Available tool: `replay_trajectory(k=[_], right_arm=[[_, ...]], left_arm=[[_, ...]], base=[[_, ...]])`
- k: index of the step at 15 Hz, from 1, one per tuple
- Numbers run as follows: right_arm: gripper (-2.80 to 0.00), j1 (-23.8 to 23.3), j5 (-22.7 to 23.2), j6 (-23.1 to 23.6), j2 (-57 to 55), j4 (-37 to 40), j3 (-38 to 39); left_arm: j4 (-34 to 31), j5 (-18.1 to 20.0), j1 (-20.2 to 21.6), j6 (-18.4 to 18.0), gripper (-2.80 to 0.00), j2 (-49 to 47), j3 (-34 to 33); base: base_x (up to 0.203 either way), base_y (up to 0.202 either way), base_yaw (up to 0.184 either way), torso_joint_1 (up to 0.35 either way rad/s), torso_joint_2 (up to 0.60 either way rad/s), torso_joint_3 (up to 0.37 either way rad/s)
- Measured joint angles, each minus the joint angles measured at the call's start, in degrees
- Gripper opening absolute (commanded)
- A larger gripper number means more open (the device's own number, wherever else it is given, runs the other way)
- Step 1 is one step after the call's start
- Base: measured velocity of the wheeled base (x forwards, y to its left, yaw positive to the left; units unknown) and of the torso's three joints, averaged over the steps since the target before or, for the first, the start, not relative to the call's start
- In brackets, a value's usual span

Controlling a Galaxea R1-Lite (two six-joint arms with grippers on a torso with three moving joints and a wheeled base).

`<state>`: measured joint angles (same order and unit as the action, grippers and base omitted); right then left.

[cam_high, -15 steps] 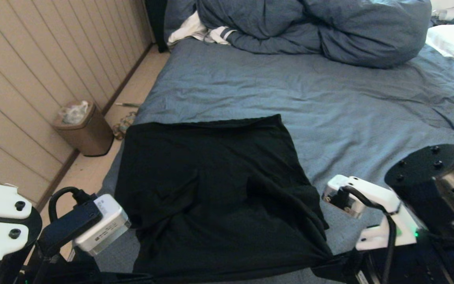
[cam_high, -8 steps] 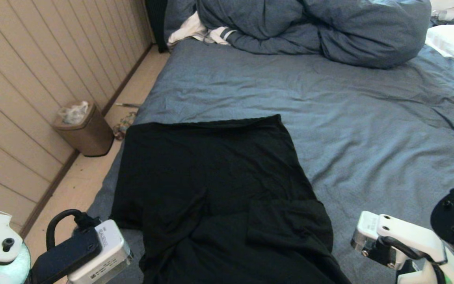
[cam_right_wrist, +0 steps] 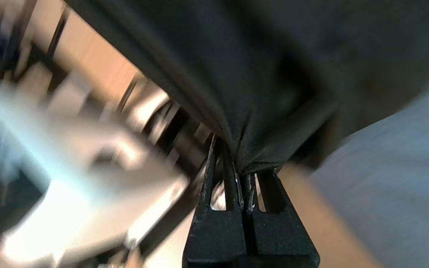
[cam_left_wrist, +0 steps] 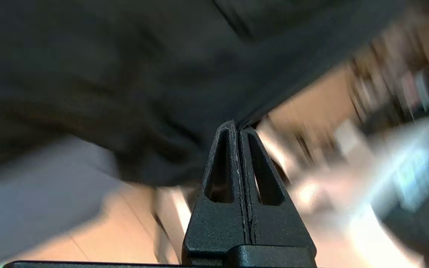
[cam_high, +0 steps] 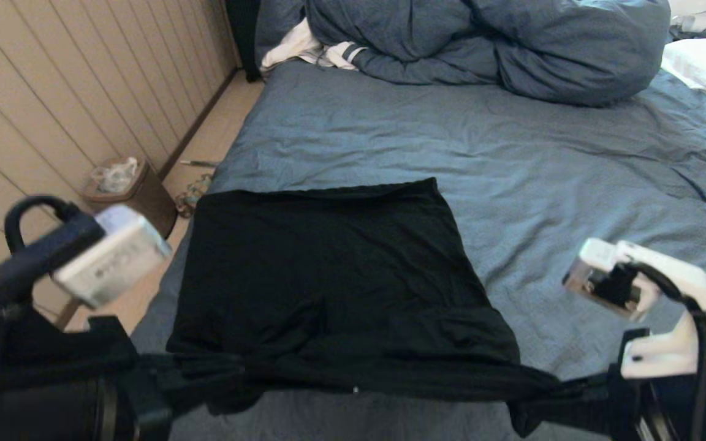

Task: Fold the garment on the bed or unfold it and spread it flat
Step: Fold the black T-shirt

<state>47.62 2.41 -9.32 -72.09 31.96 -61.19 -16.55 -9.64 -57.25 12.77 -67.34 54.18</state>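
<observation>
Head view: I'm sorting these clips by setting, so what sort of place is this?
Most likely a home bedroom: a bed with a wrinkled blue-grey sheet, a bunched duvet at its far end, and a small bin on the floor by the panelled wall.

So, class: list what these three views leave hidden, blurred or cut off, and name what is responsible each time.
1. Head view: the left gripper and right gripper merge with the black garment; dark cloth hides their fingertips.
2. Both wrist views: everything behind the shirt is smeared by blur.
3. Head view: the bed runs past the frame's right edge.
4. Any print on the shirt: not visible here.
</observation>
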Motion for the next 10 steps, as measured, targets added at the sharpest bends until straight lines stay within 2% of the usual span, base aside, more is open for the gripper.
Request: replay_trajectory(k=[2,4,5,7,10], right_arm=[[-2.80,-6.6,0.0,3.0,-2.7,-0.4,-7.9],[-2.80,-11.6,-0.1,4.8,-7.4,-0.7,-17.6],[-2.80,-13.6,-0.2,5.5,-10.1,-0.7,-22.1],[-2.80,-16.8,-0.2,6.9,-17.1,-0.8,-31.9],[-2.80,-19.4,-0.2,8.8,-28.2,-1.3,-45.2]], left_arm=[[0.2,2.6,10.1,-3.2,-2.80,-1.7,7.1],[0.3,7.8,20.3,-5.7,-2.80,-5.5,15.4],[0.4,10.0,23.8,-6.5,-2.80,-7.9,18.5],[0.7,12.9,28.9,-7.8,-2.80,-13.6,24.1],[3.0,15.4,33.4,-8.4,-2.80,-21.6,30.9]], base=[[0.000,0.000,0.000,0.000,0.00,0.000],[0.000,0.000,0.000,0.000,0.00,0.000],[0.000,0.000,0.000,0.000,0.00,0.000],[0.000,0.000,0.000,0.000,0.00,0.000],[0.000,0.000,0.000,0.000,0.00,0.000]])
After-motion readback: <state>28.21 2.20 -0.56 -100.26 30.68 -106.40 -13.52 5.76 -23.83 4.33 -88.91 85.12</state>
